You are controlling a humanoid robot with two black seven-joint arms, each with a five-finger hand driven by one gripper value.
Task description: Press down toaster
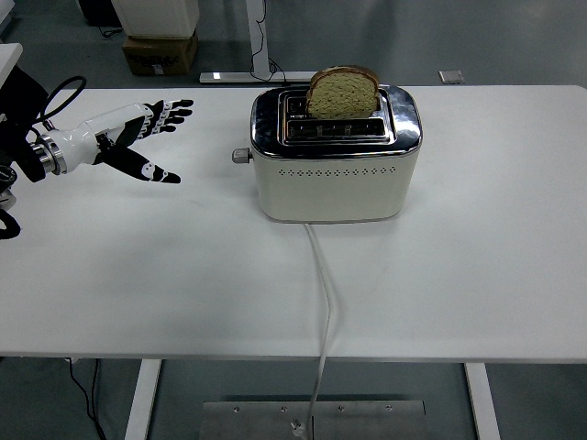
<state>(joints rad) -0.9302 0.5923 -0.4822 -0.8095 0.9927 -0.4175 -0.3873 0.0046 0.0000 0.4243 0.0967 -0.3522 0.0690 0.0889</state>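
A cream toaster with a chrome top stands at the middle of the white table. A slice of brown bread sticks up out of its rear slot. The toaster's small lever knob juts from its left end, in the raised position. My left hand hovers over the table to the left of the toaster, fingers spread and pointing right, thumb lowered, holding nothing. It is well apart from the lever. The right arm is out of view.
The toaster's white cord runs from its front over the table's near edge to the floor. A cardboard box and table legs stand on the floor beyond the far edge.
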